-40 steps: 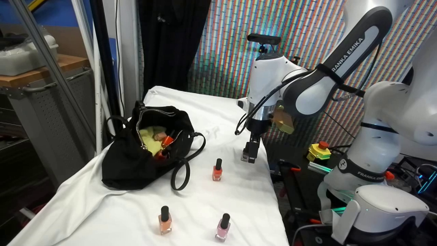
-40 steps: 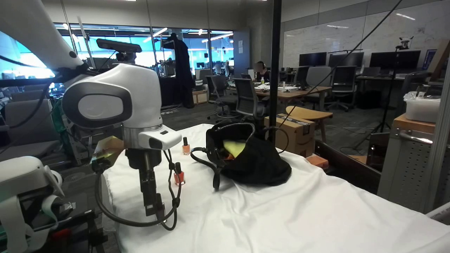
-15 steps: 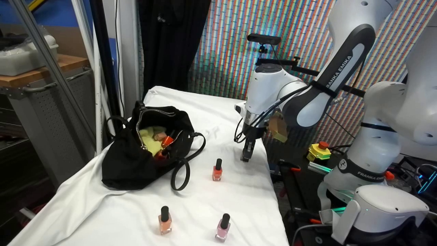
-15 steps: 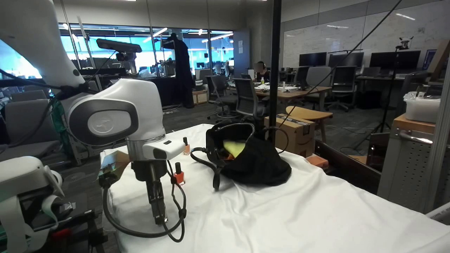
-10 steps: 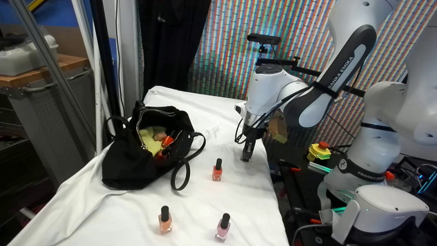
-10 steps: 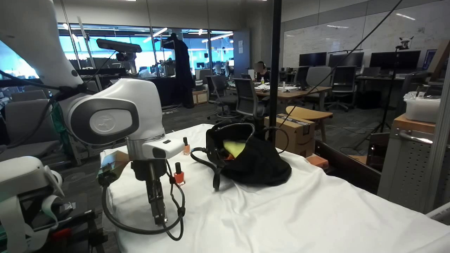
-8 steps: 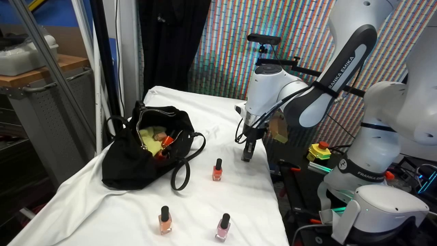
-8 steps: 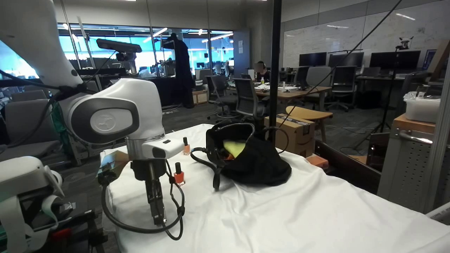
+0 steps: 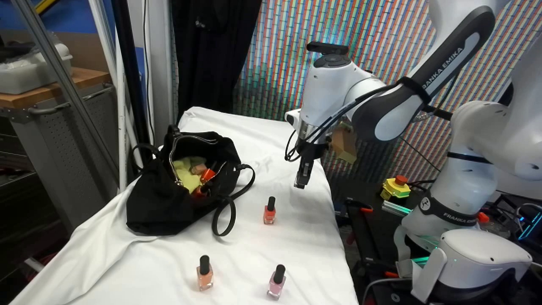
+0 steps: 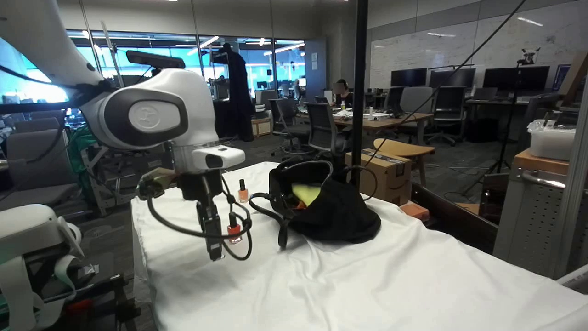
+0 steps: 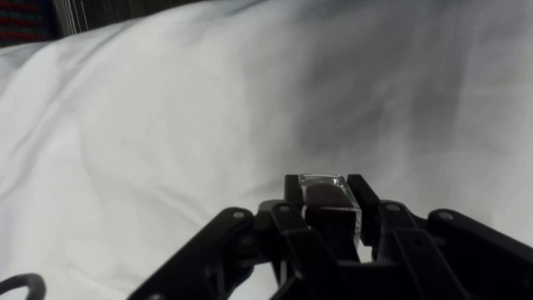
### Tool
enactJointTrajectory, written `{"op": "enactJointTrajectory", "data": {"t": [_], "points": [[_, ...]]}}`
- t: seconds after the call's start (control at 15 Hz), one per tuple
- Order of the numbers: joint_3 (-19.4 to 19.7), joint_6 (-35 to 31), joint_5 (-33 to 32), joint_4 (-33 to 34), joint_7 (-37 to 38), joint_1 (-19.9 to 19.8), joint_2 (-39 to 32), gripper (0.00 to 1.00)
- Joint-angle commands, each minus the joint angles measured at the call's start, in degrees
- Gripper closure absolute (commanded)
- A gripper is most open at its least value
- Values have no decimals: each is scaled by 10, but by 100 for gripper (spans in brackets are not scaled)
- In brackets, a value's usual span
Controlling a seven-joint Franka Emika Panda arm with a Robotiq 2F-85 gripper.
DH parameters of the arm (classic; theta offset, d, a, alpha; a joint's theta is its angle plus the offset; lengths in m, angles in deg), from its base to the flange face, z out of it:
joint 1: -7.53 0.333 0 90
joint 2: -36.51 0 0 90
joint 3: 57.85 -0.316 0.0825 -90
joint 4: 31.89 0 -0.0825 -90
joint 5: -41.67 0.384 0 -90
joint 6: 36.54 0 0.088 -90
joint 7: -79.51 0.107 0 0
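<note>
Desk point(image 9: 241, 258), white-draped, carries an open black bag point(image 9: 163, 207). Hand point(image 11: 325, 189) clamped on a dark red bottle point(image 11: 331, 199), judged raised clear of the desk: grasp done, release outstanding. Coral bottle point(image 9: 269, 215), peach bottle point(image 9: 205, 278) and pink bottle point(image 9: 276, 286) stand upright on it, ungripped.

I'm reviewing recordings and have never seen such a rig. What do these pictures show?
This is a Franka Emika robot arm ending in a two-fingered gripper. Two pictures look at the scene from outside; the close-up is taken from the wrist. On a white cloth sits an open black handbag with yellow fabric and orange-red items inside. Also standing on the cloth are a red-orange nail polish bottle, a peach one and a pink one. The gripper is closed on a dark red nail polish bottle, held over the cloth, base pointing away from the wrist.
</note>
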Motion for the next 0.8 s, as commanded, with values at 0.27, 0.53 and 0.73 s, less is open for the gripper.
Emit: {"op": "enactJointTrajectory", "data": {"t": [0.27, 0.53, 0.73], "points": [[-31, 60, 7, 135, -1, 1, 5, 84], [-41, 60, -1, 237, -13, 11, -66, 84], [-42, 64, 7, 313, -37, 28, -125, 84]]}}
